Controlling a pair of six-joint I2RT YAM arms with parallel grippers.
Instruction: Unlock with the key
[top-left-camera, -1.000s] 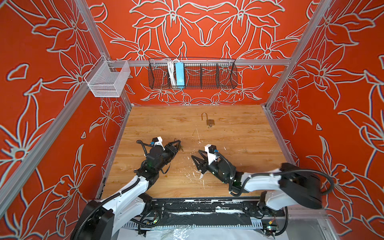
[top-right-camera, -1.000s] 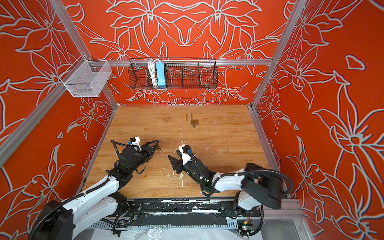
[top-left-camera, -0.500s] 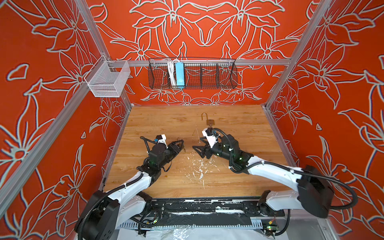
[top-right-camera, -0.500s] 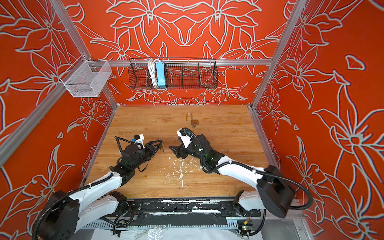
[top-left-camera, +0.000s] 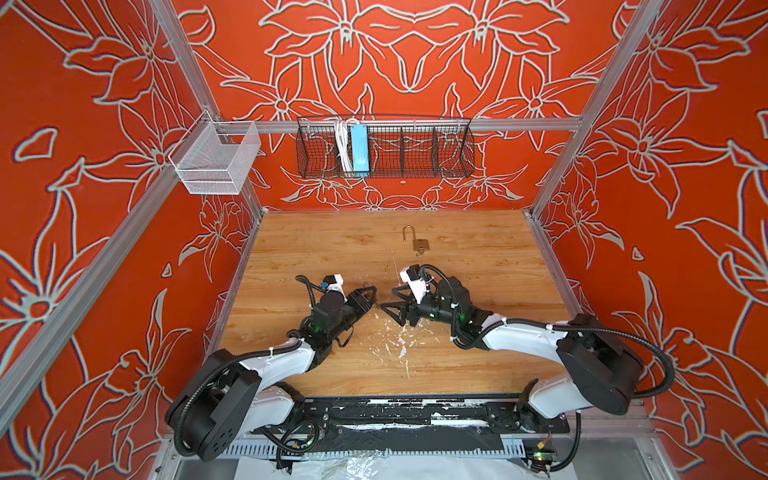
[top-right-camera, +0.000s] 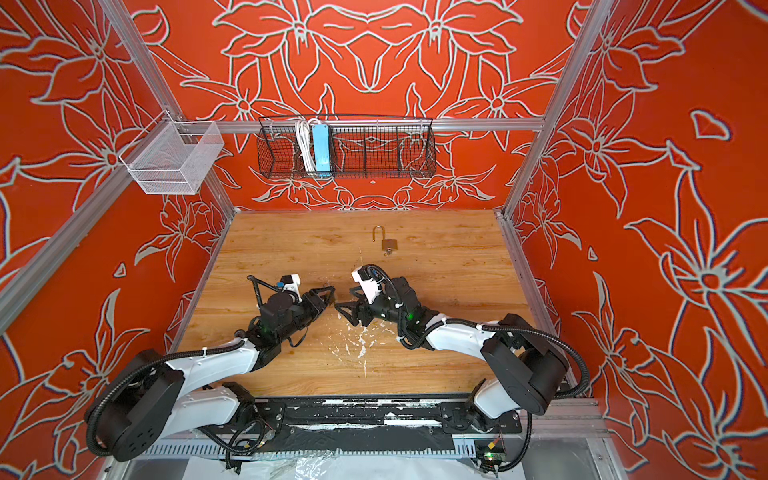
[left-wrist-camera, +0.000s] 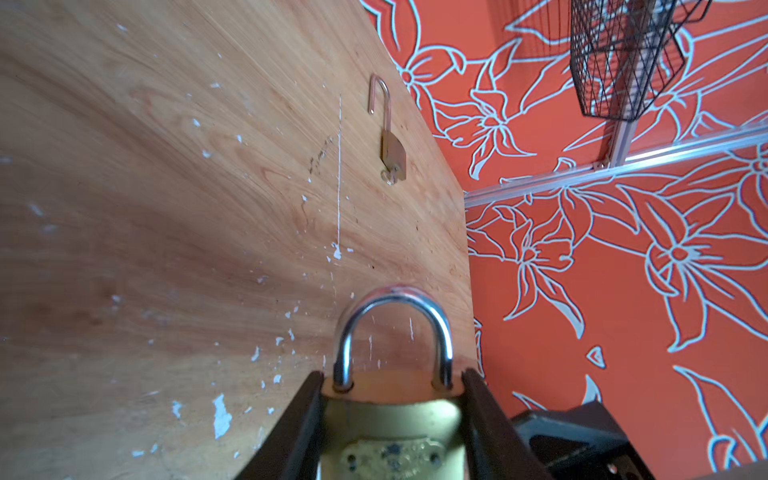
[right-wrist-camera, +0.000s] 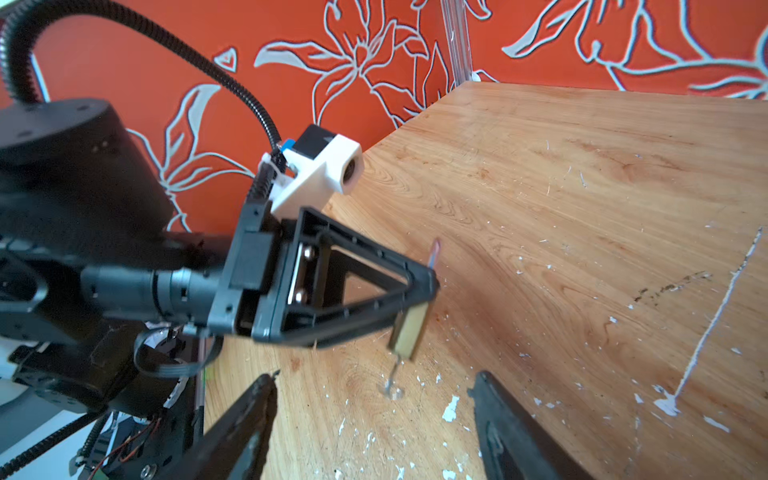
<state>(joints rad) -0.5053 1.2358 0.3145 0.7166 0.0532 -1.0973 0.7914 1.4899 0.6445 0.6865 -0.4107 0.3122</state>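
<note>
Inside red floral walls (top-left-camera: 415, 62) lies a wooden tabletop (top-left-camera: 478, 266); both top views show a small open padlock (top-left-camera: 419, 244) near its back. In the left wrist view, the left gripper (left-wrist-camera: 392, 380) pinches a brass padlock (left-wrist-camera: 395, 415), shackle closed. In the right wrist view, the right gripper (right-wrist-camera: 374, 380) is spread near the key (right-wrist-camera: 393, 376) hanging from that lock.

Top views high, looking down on whole table (top-left-camera: 332, 249) (top-right-camera: 291, 249) (near-identical pair); wrist views low, close, sharing table middle

Little room between left hand (top-left-camera: 372, 296), right hand (top-left-camera: 387, 299)
</note>
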